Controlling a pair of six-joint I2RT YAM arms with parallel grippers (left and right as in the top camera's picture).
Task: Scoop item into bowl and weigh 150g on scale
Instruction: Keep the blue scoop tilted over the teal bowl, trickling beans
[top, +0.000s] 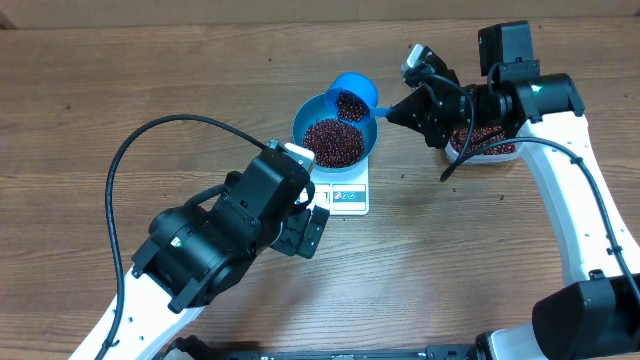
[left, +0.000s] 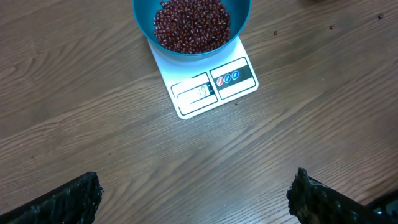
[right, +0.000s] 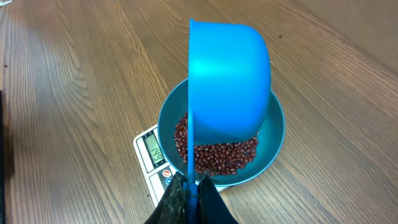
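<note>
The bright-blue bowl (top: 305, 112) stands on the white scale (top: 346, 196), with a heap of dark red-brown beans (top: 333, 142) inside. My right gripper (top: 395, 112) is shut on the handle of a small blue scoop (top: 353, 98), which is tilted over the bowl's far right rim with beans in it. In the right wrist view the scoop (right: 230, 81) hangs on its side above the bowl (right: 273, 134), the gripper (right: 193, 186) clamping its thin handle. My left gripper (left: 196, 199) is open and holds nothing, just in front of the scale (left: 214, 87).
A clear tub (top: 487, 148) holding more beans sits at the right behind my right arm. A few stray beans (left: 331, 27) lie on the wooden table near the scale. My left arm's black cable (top: 120, 170) loops over the left side.
</note>
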